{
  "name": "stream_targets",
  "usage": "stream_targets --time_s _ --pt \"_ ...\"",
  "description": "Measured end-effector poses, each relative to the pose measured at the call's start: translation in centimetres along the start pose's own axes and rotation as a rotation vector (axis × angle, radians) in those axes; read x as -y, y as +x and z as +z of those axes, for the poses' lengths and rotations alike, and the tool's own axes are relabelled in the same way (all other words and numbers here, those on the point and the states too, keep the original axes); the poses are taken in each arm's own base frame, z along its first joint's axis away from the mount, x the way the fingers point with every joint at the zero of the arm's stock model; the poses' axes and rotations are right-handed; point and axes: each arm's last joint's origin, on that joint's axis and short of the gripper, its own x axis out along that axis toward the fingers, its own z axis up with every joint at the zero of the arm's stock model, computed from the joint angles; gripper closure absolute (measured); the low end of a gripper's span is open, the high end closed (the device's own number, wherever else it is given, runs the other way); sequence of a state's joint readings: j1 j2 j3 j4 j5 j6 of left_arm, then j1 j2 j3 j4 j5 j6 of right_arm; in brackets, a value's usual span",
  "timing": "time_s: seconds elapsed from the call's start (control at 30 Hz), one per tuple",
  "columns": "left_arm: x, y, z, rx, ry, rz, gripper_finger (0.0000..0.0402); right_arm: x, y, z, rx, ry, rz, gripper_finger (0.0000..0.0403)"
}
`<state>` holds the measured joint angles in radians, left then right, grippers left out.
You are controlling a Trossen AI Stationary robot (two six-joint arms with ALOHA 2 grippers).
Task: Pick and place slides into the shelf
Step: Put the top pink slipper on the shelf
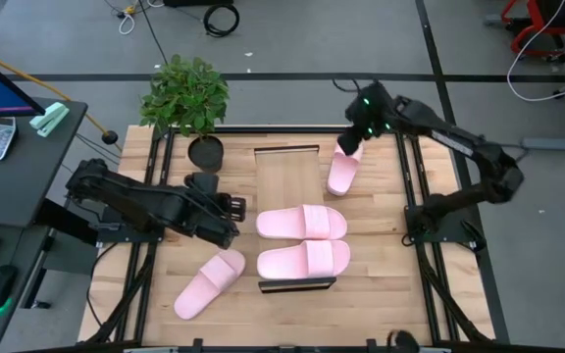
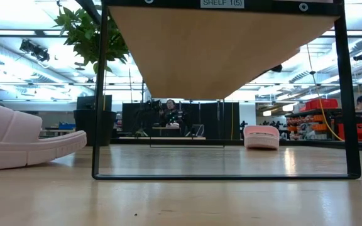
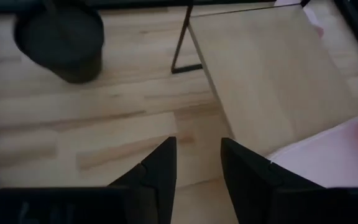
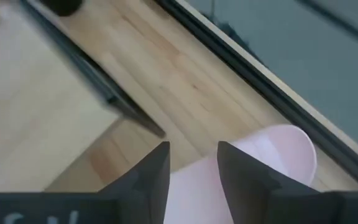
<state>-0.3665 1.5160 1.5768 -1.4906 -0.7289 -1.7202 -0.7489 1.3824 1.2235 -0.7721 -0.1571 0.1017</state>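
You are looking down on a butcher-block table (image 1: 381, 294) with a black frame around it. In the middle lies the shelf (image 1: 287, 172), a long pale board running from near to far, with a thin black rail at each short end. Two pink slides (image 1: 301, 223) (image 1: 303, 260) already lie crosswise on its near half, side by side, which suggests the far half is being kept free for the other two.

A third slide (image 1: 208, 282) lies at an angle on the table at the near left, off the shelf. The fourth slide (image 1: 343, 169) sits just right of the shelf's far end, pointing near to far.

A potted plant (image 1: 186, 98) stands at the far left corner, clear of the work.

The right arm reaches in from the right edge to the far end, and the right gripper (image 4: 192, 163) hangs over the fourth slide's far end. Its fingers stand parted above the pink foam and clasp nothing, so this looks like the approach to a pickup.

The left arm is held raised over the left side. The left gripper (image 3: 197, 163) points toward the shelf, fingers apart and empty, apparently waiting.
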Motion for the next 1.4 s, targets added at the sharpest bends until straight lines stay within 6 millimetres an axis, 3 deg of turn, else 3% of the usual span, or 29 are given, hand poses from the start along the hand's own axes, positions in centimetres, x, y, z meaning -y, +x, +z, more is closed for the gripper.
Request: stream_targets --time_s 0.23,0.57,1.17,1.4 --pt "-1.6 -1.2 1.3 0.009 0.067 -0.002 0.0273 5.0 2.9 3.1 -0.224 0.191 0.007 0.0259" --pt "-2.4 -1.7 1.9 0.034 0.104 -0.01 0.0281 10.7 7.0 2.8 -0.34 0.379 0.064 0.0259" --pt "-2.3 -1.7 2.0 0.044 0.049 -0.013 0.0288 13.4 11.7 0.8 -0.516 0.388 -0.124 0.0209" --pt "-2.3 -1.7 1.9 0.044 0.018 -0.015 0.0285 15.5 11.9 0.3 -0.506 0.43 -0.14 0.0187"
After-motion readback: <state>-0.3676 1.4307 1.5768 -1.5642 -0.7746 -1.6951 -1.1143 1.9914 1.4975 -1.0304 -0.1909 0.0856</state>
